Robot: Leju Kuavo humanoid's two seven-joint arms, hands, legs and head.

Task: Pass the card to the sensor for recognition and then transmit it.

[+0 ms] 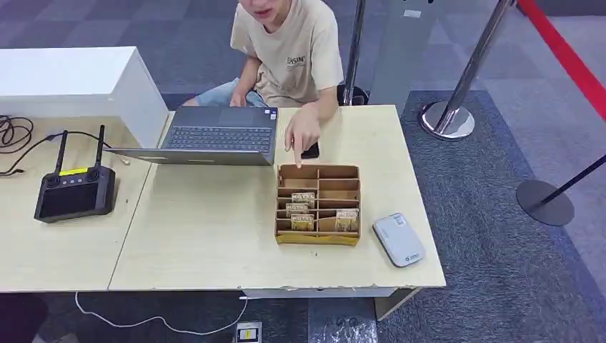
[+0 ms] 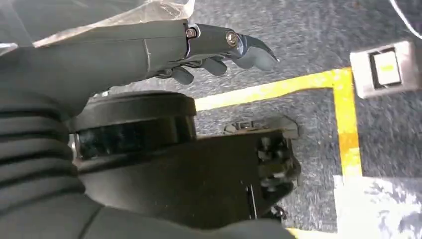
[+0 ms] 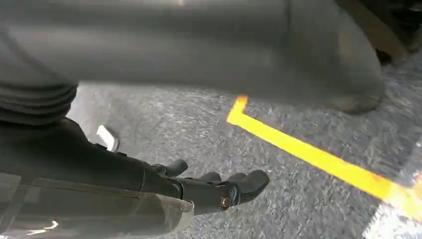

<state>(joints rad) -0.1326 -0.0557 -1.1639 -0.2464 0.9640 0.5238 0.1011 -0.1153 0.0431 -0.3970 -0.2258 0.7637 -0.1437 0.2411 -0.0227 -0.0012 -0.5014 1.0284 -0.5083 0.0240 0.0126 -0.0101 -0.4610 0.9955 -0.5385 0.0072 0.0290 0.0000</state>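
Four cards (image 1: 303, 198) stand in the cardboard organizer (image 1: 318, 239).

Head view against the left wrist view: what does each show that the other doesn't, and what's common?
Head view alone: the pale wooden table, the brown cardboard divider box holding cards, the grey flat sensor device beside it, the open grey laptop, a person's hand pointing at the box. Left wrist view alone: the left hand, hanging empty with fingers loosely curled above yellow floor tape. Shared: the grey carpet.
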